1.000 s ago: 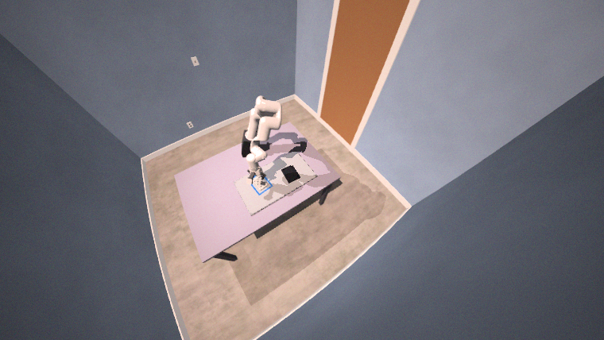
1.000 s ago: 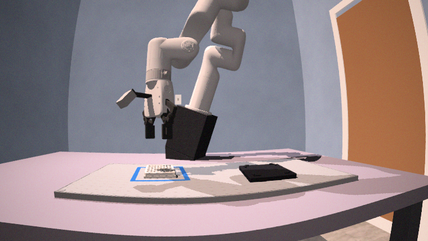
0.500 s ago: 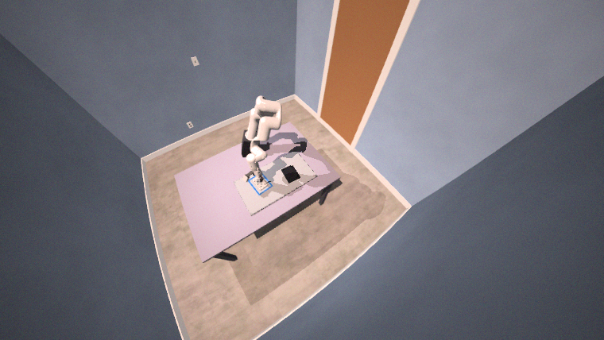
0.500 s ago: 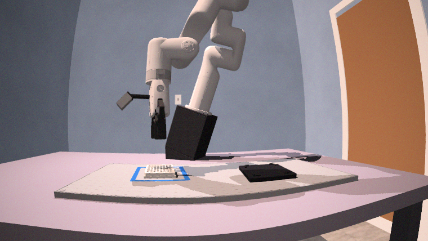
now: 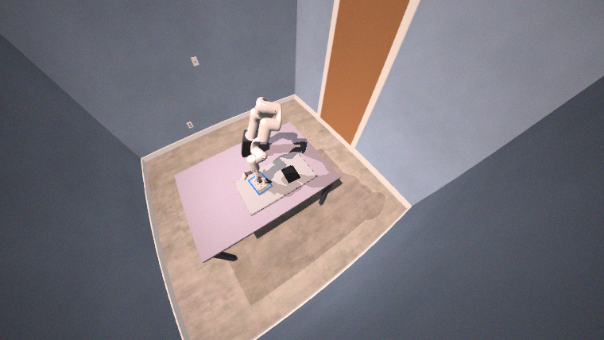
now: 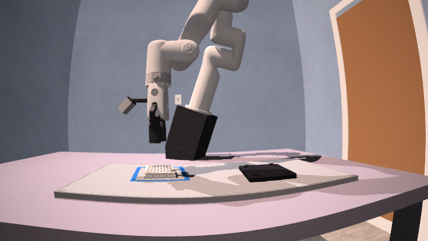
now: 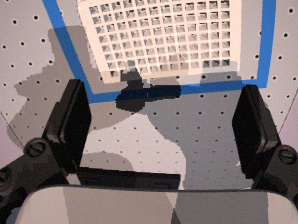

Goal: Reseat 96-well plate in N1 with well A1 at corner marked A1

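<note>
The white 96-well plate (image 6: pixel 159 171) lies flat inside the blue taped outline B1 on the grey deck. It also shows in the wrist view (image 7: pixel 160 35), within the blue tape (image 7: pixel 56 19). The black plate nest N1 (image 6: pixel 267 172) stands empty to the right of it on the deck, and shows in the overhead view (image 5: pixel 290 174). My gripper (image 6: pixel 156 135) hangs well above the plate, fingers wide open and empty. In the wrist view the open fingers frame bare deck just short of the plate. I cannot make out the plate's cut corner.
The arm's black base block (image 6: pixel 190 135) stands behind the deck, close to the gripper. The grey perforated deck (image 6: pixel 206 181) lies on a lilac table (image 5: pixel 236 198). An orange door (image 5: pixel 363 63) is at the back right.
</note>
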